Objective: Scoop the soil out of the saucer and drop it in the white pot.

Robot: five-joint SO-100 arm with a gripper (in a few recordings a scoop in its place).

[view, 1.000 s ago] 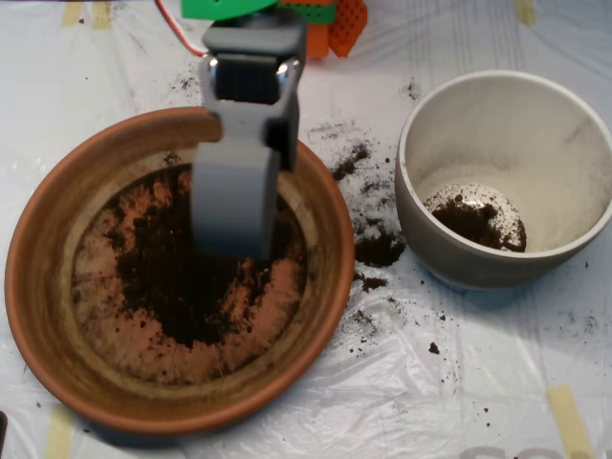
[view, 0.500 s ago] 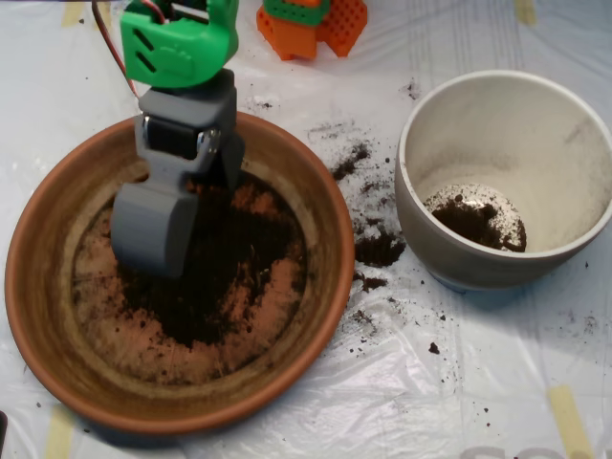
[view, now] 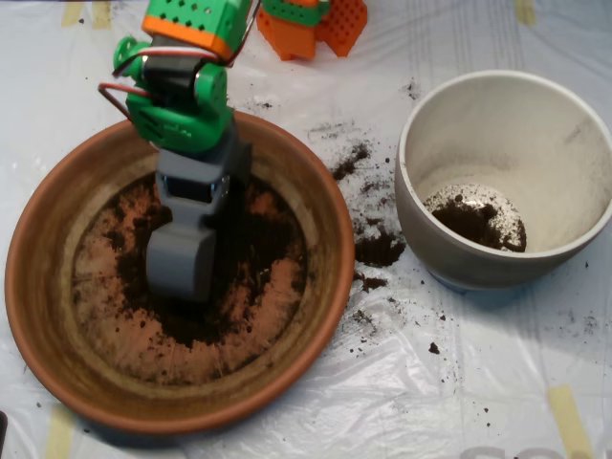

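Your grey clamshell scoop (view: pixel 180 263) sits down in the dark, crumbly potting soil (view: pixel 225 277) inside the large, shallow terracotta-orange clay saucer (view: pixel 57 354), left of the scene. From above you see only its grey back, so whether the shells are parted or closed on soil cannot be told; don't assume a load.

The thickest soil appears to lie at the middle and just right of the scoop, while the left and near parts of the saucer floor show bare orange. To do this step well, bite into that dark patch, close fully before lifting, and rise straight up so the thick rim isn't clipped.

The round, off-white ceramic pot (view: pixel 421 229) stands to the right, apart from the saucer, with a small heap of soil already at its bottom. Carry level and release over its middle.

The table wears a wrinkled clear plastic sheet (view: pixel 402 402), tan tape strips at its edges, with spilled crumbs between saucer and pot. An orange plastic block (view: pixel 335 24) sits at the far edge.
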